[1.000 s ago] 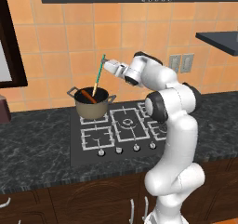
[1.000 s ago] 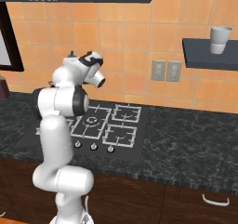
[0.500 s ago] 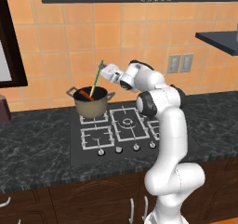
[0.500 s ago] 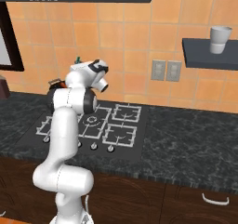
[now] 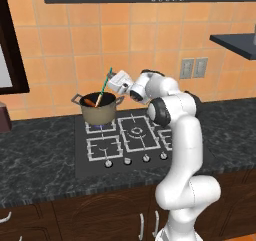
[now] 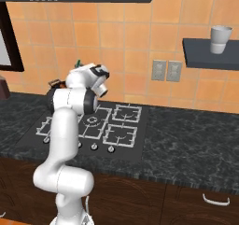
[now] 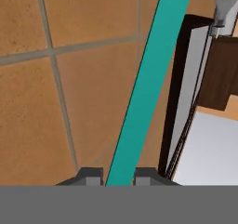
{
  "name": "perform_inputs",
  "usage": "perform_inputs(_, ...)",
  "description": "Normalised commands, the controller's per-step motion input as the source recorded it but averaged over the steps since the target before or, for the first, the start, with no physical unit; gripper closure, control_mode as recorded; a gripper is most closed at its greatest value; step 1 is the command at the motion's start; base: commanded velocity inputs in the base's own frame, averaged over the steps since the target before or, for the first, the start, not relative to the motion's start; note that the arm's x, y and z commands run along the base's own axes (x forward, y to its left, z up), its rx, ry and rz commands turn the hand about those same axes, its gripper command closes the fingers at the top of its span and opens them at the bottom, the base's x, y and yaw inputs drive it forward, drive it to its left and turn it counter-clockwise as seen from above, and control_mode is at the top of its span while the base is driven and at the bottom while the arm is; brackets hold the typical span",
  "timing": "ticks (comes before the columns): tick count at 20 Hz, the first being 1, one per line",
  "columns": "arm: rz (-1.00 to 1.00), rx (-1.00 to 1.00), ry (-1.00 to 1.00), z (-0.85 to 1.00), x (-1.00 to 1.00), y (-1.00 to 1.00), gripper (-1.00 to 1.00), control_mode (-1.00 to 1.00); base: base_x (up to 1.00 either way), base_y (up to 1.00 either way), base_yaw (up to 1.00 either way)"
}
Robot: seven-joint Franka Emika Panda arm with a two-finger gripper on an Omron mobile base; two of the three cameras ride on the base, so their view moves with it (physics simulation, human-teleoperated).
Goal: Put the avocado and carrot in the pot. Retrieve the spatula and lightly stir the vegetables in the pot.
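- In your left base view, the pot (image 5: 100, 110) sits on the back-left burner of the stovetop (image 5: 131, 141). It is round and olive-bronze, with a dark rim, a dark inside and 2 small grey handles, 1 on each side.
- Inside it you can see the carrot (image 5: 88, 101), a slim orange shape lying against the far-left part of the rim.
- The spatula (image 5: 103, 88) stands tilted in the pot: its thin teal handle rises up and to the right, and its tan-yellow head dips below the rim, just beside the carrot.
- The gripper (image 5: 113, 81) sits at the handle's upper part, just above the pot's right rim, with the white arm (image 5: 175, 135) bent over from the right. From here you cannot tell how the jaws stand.
- In your right base view, the arm's upper links cover most of the pot; a bit of its left handle and rim (image 6: 55, 84) shows at the arm's left. A short green tip of the spatula handle (image 6: 78, 62) shows above the wrist.
- A pale cup (image 6: 220, 39) stands on the dark shelf (image 6: 208, 54) at upper right.
- In your hand view, the teal handle (image 7: 148, 83) runs as a broad straight band from the top edge down between the 2 dark finger tips (image 7: 91, 175), which press against it on either side, so the gripper (image 7: 118, 177) is clamped on the spatula. Orange wall tiles (image 7: 69, 79) lie behind.
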Motion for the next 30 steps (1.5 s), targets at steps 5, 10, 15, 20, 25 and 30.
perform_inputs(5, 0.0, 0.0, -0.14, -0.4, -0.64, -0.12, 1.0, -1.0, 0.0, 0.0, 0.0)
perform_inputs(10, -0.03, -0.01, -0.05, -0.05, -0.24, 0.0, 1.0, -1.0, 0.0, 0.0, 0.0)
perform_inputs(15, -0.09, 0.0, 0.19, 0.53, 0.0, 0.0, 1.0, -1.0, 0.0, 0.0, 0.0)
perform_inputs(20, -0.12, 0.0, 0.26, 0.56, 0.0, 0.0, 1.0, -1.0, 0.0, 0.0, 0.0)
perform_inputs(25, -0.08, 0.0, 0.21, 0.11, -0.25, 0.03, 1.0, -1.0, 0.0, 0.0, 0.0)
perform_inputs(30, -0.03, 0.0, 0.2, -0.34, -0.03, 0.12, 1.0, -1.0, 0.0, 0.0, 0.0)
